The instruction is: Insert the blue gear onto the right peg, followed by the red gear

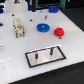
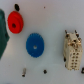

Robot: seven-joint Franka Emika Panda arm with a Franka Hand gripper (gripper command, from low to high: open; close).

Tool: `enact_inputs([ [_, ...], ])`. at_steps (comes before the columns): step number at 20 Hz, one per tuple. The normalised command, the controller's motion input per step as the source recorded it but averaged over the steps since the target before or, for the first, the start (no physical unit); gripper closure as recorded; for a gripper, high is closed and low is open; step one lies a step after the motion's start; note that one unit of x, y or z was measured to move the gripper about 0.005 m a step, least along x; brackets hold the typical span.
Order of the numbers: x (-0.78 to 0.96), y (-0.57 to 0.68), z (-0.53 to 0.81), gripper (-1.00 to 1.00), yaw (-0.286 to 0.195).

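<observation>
Since both pegs on the grey plate (image 1: 46, 55) stand bare at six o'clock on the white surface (image 1: 15, 60), right peg (image 1: 51, 50) included, nothing is inserted yet. Farther back, the blue gear (image 1: 43, 28) lies near centre, the red gear (image 1: 59, 32) toward three o'clock beside it, both untouched; whether the pincer is wide or narrow cannot be told.

blue gear (image 1: 43, 27), red gear (image 1: 59, 32), grey black-bordered plate (image 1: 37, 58), white table (image 1: 70, 50)

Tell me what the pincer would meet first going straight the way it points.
Probably the blue gear, near the wrist view's middle, or the white table beside it; the pincer itself is unseen, so this is uncertain.
</observation>
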Motion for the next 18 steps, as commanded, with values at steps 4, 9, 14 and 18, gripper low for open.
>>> enact_inputs([
  [4,-0.67,0.39,-0.16,-1.0,0.0],
  [9,-0.68,0.4,-0.22,-1.0,0.0],
  [14,-0.63,0.3,-0.4,-1.0,0.0],
  [18,-0.53,0.23,-0.49,-1.0,0.0],
])
